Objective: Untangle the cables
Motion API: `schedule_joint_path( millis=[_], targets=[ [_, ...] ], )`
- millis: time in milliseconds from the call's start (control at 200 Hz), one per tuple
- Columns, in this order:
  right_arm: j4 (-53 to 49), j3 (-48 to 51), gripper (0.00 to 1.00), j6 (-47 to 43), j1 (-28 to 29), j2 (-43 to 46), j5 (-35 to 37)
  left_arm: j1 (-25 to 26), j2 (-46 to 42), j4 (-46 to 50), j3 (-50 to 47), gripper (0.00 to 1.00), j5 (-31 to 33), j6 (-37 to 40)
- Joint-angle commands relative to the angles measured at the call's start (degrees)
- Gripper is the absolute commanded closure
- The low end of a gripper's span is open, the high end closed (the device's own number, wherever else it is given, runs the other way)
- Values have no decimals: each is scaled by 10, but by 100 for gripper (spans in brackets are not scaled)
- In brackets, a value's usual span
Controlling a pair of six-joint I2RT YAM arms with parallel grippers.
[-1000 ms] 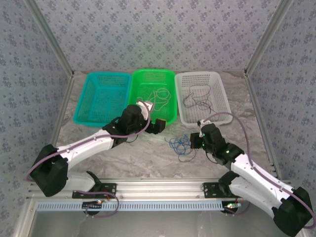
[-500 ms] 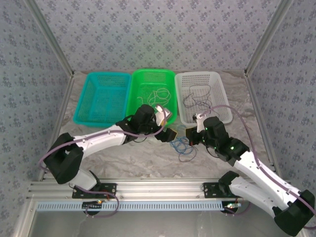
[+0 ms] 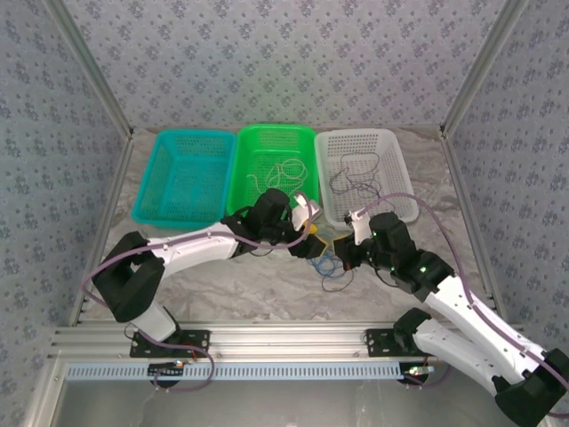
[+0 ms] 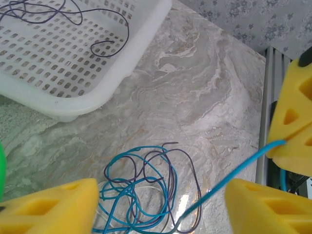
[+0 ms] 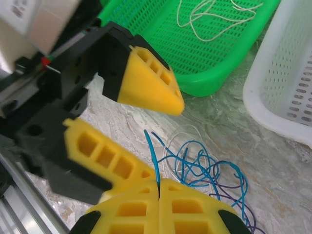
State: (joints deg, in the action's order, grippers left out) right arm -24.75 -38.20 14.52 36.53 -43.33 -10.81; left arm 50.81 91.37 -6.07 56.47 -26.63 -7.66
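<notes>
On the desk, just in front of the white basket, the cables lie knotted. We see the left end effector has swung over from the green basket & now straddles the pile, jaws apart but narrowing. The right end effector is pinched tight on a blue strand, so we judge a right-to-left hand-over is abt to start.

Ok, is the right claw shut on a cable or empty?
Shut on a blue cable. The right claw has its pads pressed together, with that cable sticking out of the seam.
</notes>
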Motion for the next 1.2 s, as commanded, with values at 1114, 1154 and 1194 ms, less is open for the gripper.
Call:
schedule_joint_path(
  millis=[1114, 1154, 1194],
  targets=[
    [214, 149, 13, 35, 22, 71, 121, -15, -68, -128, 46, 98, 84, -235],
    [242, 157, 13, 36, 23, 62, 126, -15, -72, -131, 48, 98, 81, -240],
    [274, 167, 12, 37, 25, 49, 128, -15, -75, -135, 49, 98, 78, -245]
  ],
)
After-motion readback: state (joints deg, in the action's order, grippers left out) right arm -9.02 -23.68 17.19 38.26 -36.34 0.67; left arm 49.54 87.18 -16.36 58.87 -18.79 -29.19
